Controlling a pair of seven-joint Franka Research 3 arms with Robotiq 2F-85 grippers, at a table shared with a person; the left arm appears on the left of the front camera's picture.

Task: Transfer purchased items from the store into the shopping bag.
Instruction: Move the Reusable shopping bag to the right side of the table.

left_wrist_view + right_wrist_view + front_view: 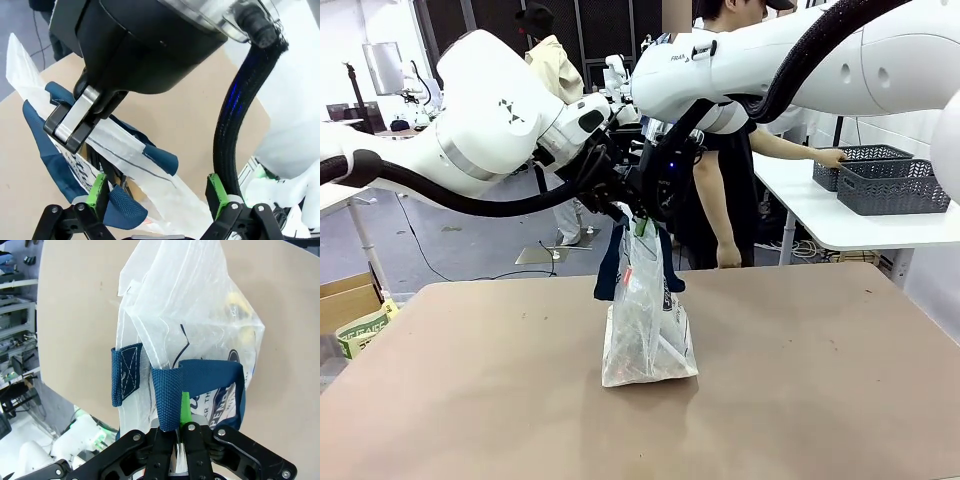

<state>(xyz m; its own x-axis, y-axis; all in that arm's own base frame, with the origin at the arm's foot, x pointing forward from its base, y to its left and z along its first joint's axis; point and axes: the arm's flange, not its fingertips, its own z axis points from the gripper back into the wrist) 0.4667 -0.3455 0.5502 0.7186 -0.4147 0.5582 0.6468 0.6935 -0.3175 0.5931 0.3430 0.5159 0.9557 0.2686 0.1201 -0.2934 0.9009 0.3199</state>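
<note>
Near the middle of the brown table stood the translucent shopping bag; a small yellow object showed through its plastic; at 12 o'clock above it, the right gripper had its jaws pressed together, pinching a navy handle; the left gripper hung just beside, jaws spread wide, the bag's rim between them; farther off at 2 o'clock, a person's hand touched dark grey baskets.

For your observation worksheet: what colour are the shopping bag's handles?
Navy blue; the handles of the shopping bag show best in the right wrist view.
</note>
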